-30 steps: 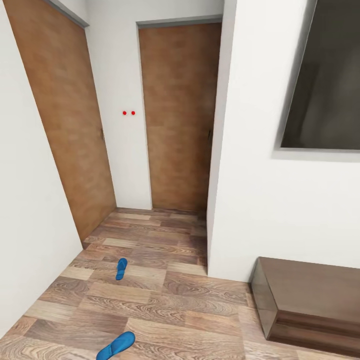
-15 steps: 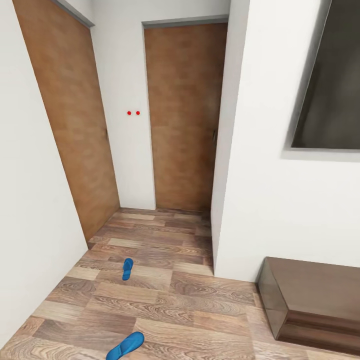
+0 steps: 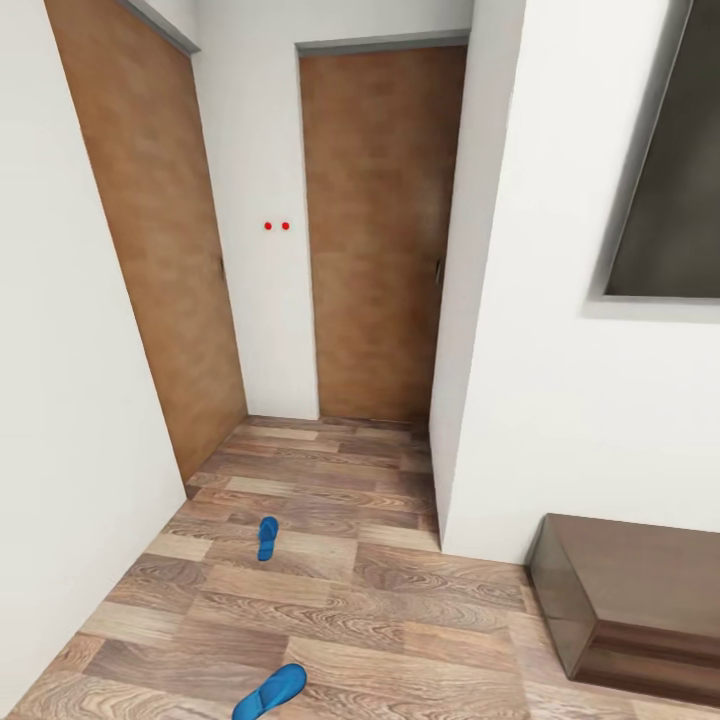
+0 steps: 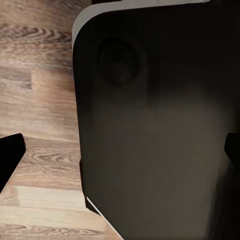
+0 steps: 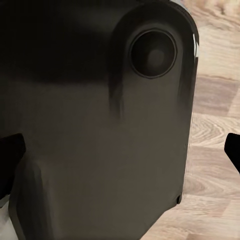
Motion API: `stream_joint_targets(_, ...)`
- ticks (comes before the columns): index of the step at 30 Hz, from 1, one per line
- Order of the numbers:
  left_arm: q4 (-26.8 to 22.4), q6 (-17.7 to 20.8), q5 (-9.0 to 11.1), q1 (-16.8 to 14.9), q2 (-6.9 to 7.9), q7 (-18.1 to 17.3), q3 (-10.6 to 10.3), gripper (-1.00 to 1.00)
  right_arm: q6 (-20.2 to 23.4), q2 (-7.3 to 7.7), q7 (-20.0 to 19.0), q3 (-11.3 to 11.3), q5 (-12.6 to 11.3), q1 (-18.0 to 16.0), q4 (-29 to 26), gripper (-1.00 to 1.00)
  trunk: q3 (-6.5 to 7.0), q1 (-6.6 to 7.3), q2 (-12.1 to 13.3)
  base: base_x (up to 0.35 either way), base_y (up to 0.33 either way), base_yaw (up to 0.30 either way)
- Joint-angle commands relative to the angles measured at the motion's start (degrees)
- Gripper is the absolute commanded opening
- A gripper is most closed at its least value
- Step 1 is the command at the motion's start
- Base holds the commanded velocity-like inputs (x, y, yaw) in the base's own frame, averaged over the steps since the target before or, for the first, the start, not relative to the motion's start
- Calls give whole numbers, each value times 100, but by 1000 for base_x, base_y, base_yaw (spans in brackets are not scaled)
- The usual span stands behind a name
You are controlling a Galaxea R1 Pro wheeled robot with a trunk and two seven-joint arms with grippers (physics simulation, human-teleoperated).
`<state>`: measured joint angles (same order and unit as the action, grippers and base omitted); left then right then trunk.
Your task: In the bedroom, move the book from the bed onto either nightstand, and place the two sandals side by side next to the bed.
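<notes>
Two blue sandals (image 3: 268, 537) (image 3: 270, 691) lie apart on the wood floor (image 3: 400, 620), lower left of my head view. My left gripper (image 4: 122, 157) and right gripper (image 5: 122, 152) spread wide, empty, over my dark base (image 4: 155, 125).

Two flat bright blue sandals are laid well apart on the wooden floor: one (image 3: 267, 537) farther off, one (image 3: 270, 691) nearer, angled, partly cropped.
</notes>
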<state>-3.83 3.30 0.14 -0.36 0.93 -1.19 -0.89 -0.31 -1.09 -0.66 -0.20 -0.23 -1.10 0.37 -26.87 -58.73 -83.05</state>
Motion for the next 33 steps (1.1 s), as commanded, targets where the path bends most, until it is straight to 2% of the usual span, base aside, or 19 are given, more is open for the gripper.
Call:
stream_joint_targets(1, -29, 34, 5, 0, 2, -12, -8, 100, -3, 1, -6, -1, -3, -4, -1, 100, -6, 0, -3, 0, 174, -5)
stream_joint_targets(10, -156, 38, 23, 0, 3, -12, -1, 100, -4, 0, -11, -3, -3, -4, -21, 100, -6, 0, -3, 0, 173, -121)
stream_joint_targets(33, -413, 47, 30, 0, 2, -12, 1, 100, -4, 3, -4, -11, -7, -4, -22, 100, -6, 0, -3, 0, 126, -250)
